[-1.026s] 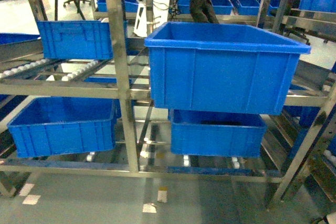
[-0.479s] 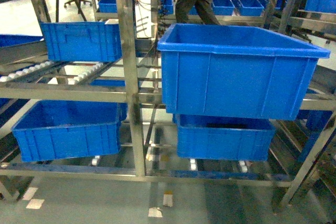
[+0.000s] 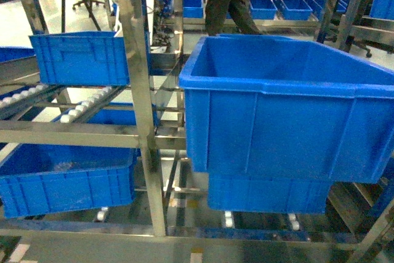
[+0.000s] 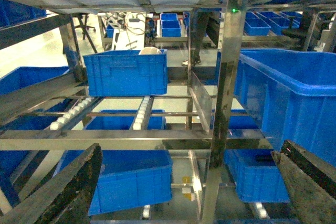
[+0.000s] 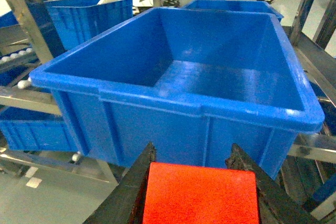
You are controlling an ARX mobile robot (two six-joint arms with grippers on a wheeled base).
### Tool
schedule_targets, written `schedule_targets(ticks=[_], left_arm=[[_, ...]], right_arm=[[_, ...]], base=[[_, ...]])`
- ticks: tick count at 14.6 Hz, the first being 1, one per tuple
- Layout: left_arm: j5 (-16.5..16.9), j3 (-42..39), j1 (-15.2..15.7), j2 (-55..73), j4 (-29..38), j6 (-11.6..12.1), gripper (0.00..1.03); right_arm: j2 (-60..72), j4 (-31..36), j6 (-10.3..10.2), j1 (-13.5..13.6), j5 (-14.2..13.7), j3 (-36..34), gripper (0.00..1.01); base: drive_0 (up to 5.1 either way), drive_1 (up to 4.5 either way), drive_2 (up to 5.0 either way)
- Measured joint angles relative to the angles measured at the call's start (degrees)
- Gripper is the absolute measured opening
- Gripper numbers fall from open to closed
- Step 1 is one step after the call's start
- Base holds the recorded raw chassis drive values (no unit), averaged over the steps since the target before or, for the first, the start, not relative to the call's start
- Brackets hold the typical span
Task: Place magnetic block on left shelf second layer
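Observation:
The magnetic block (image 5: 202, 195) shows as a bright red, flat-faced piece filling the bottom of the right wrist view. My right gripper (image 5: 192, 151) is shut on it, one dark finger on each side. It hangs just in front of a big blue crate (image 5: 178, 72). My left gripper (image 4: 191, 150) is open and empty, its fingers (image 4: 63, 192) wide apart and facing the rack. The left shelf second layer (image 4: 143, 113) has sloping rails of white rollers (image 3: 80, 109). A smaller blue crate (image 4: 126, 72) sits at its back. Neither gripper appears in the head view.
A shiny steel post (image 3: 141, 121) splits the rack into left and right bays. The big blue crate (image 3: 289, 115) fills the right bay's second level. Blue crates (image 3: 61, 180) (image 3: 271, 192) sit on the lowest level. A person's legs (image 3: 225, 10) stand behind the rack.
The head view has moved closer to the rack. The big blue crate and the steel post now look larger and less of the floor is in sight.

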State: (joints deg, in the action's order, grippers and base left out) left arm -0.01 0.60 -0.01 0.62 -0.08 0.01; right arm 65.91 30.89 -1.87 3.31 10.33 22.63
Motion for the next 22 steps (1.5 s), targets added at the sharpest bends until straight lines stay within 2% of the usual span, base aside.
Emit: schedule_targets(ticks=[7,15,16,18,22], left_arm=[[0.0,0.0,0.0,0.0,-0.1,0.0,0.98],[0.0,0.0,0.0,0.0,-0.1,0.0,0.98],[0.0,0.0,0.0,0.0,-0.1,0.0,0.98],[0.0,0.0,0.0,0.0,-0.1,0.0,0.98],[0.0,0.0,0.0,0.0,-0.1,0.0,0.98]], right_arm=[[0.0,0.1,0.0,0.0,0.0,0.0,0.34],[0.4,-0.5,0.0,-0.1,0.2,0.0,0.34],[1.3,-2.4,-0.4,-0.8,1.0,0.9,0.34],[6.3,-7.3,-2.3,-1.1,0.8,5.8,0.34],[12.7,-13.5,-2.8,0.5,1.7,14.6,0.34]], base=[[0.0,4.33,-4.3],[0.0,0.0,0.0],[0.0,0.0,0.0],[0.0,0.0,0.0],[0.0,0.0,0.0]])
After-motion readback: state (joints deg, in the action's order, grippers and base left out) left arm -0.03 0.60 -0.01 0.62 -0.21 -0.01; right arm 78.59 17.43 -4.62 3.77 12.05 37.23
